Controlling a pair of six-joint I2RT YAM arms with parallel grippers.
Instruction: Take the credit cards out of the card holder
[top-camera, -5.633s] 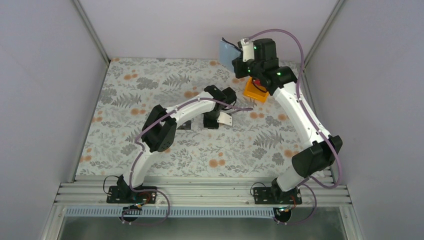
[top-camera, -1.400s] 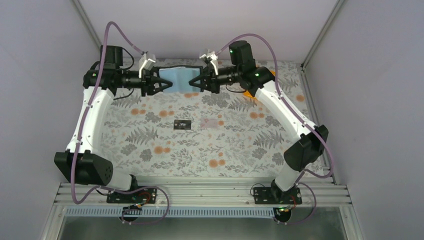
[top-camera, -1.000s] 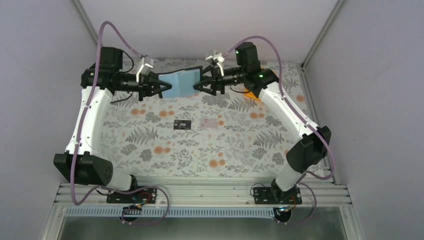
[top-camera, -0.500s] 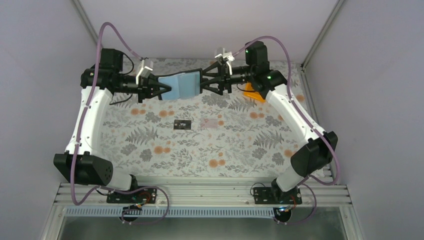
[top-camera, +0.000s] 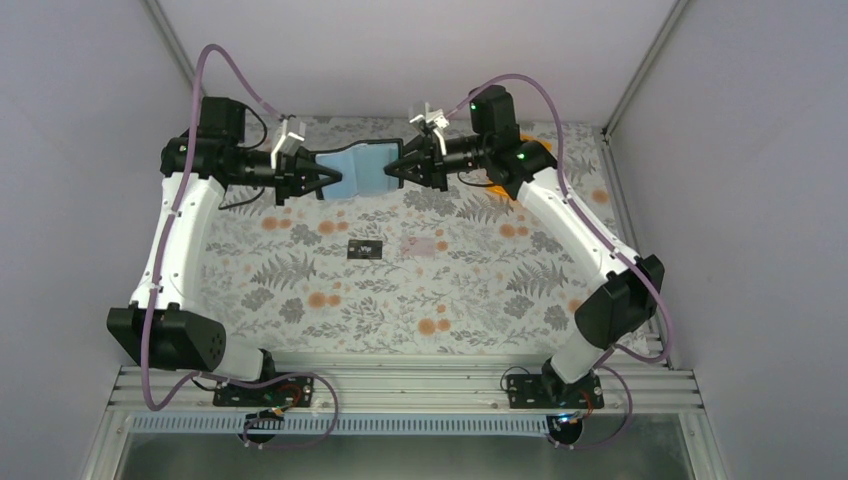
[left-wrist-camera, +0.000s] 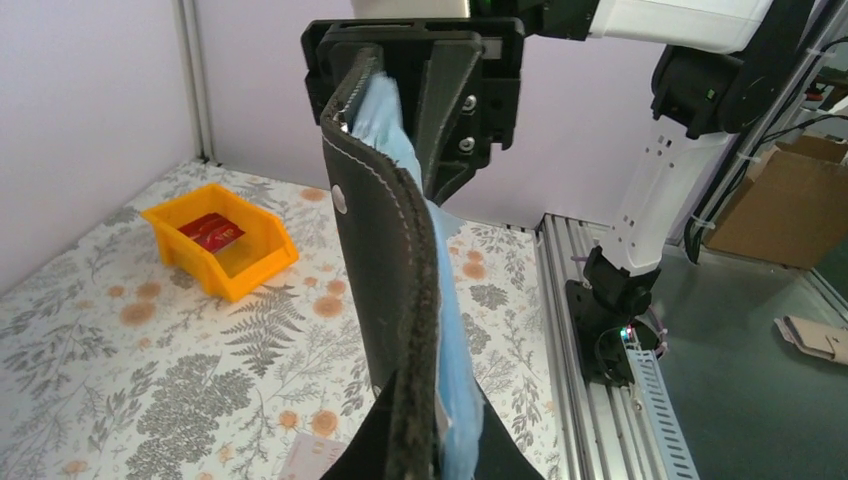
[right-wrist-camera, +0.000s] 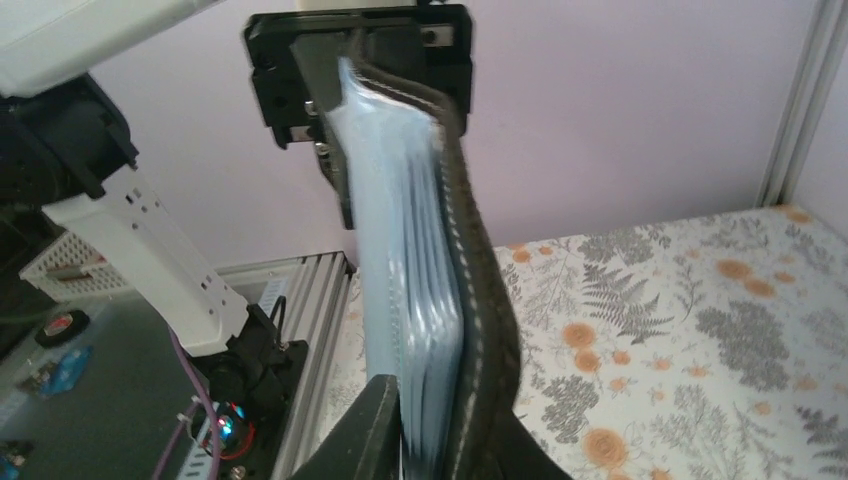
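The left tool (top-camera: 330, 181) and right tool (top-camera: 398, 170) each clamp an end of the small black folding card holder with bluish plastic sleeves (top-camera: 362, 170), aloft over the far table (top-camera: 300, 290); a black card (top-camera: 366, 249) and pale pink card (top-camera: 424, 246) lie mid-table.

Overhead cam; opposed wrist cams share card holder (left-wrist-camera: 385, 250).

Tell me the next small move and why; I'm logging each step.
Probably tilt the wallet so its sleeves open downward: the left gripper and right gripper hold it stretched open in the air, and a black card and a pink card lie on the table.
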